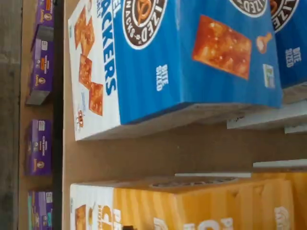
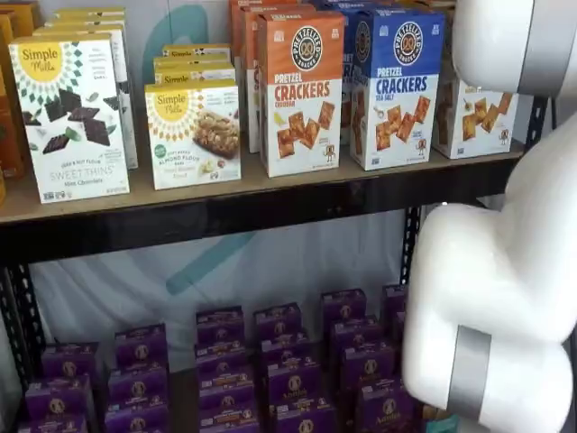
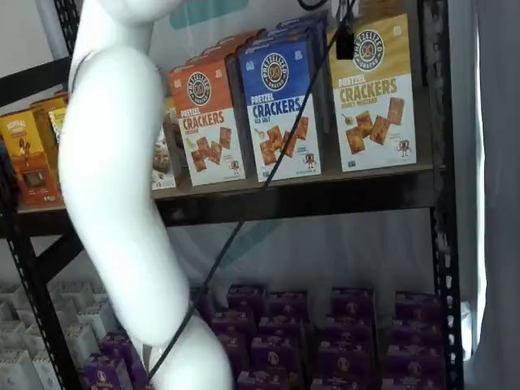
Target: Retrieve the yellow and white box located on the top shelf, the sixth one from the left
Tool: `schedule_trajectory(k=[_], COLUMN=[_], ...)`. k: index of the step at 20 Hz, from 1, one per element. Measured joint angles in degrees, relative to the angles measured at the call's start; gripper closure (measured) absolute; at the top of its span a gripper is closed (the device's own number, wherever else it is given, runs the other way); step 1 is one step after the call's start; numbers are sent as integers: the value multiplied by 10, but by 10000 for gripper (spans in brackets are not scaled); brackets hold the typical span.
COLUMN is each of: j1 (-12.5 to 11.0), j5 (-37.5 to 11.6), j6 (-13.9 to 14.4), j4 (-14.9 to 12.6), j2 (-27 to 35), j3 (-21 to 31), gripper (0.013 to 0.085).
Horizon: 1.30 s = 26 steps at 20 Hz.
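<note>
The yellow and white box (image 3: 374,97) stands at the right end of the top shelf (image 3: 325,185), right of a blue carton (image 3: 280,106). In a shelf view the white arm (image 2: 505,45) hides its upper part, and only its cracker-printed front (image 2: 473,117) shows. In the wrist view its yellow top (image 1: 192,206) lies across a gap of bare shelf board (image 1: 192,148) from the blue carton (image 1: 192,52). Of my gripper only a black piece (image 3: 344,36) hangs from the upper edge beside a cable, in front of the box's upper left corner. No gap between fingers shows.
An orange carton (image 2: 302,99) stands left of the blue one (image 2: 397,86). White Simple Mills boxes (image 2: 72,117) fill the shelf's left part. Several small purple boxes (image 2: 288,361) sit on the lower level. A black rack post (image 3: 435,162) stands just right of the yellow box.
</note>
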Motion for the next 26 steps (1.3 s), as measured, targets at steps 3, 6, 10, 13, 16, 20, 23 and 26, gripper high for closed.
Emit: schedule_trajectory(k=[3, 6, 10, 13, 16, 20, 23, 26], j1=[10, 18, 30, 46, 58, 70, 77, 81], j5=[27, 55, 90, 115, 137, 152, 152, 145], j6=[9, 19, 33, 38, 41, 45, 47, 49], j4=[-28, -46, -65, -106, -138, -166, -178, -183], j2=[20, 38, 59, 74, 87, 96, 96, 91], j3=[-31, -60, -100, -131, -154, -167, -164, -153], gripper=[130, 130, 130, 130, 130, 130, 130, 130])
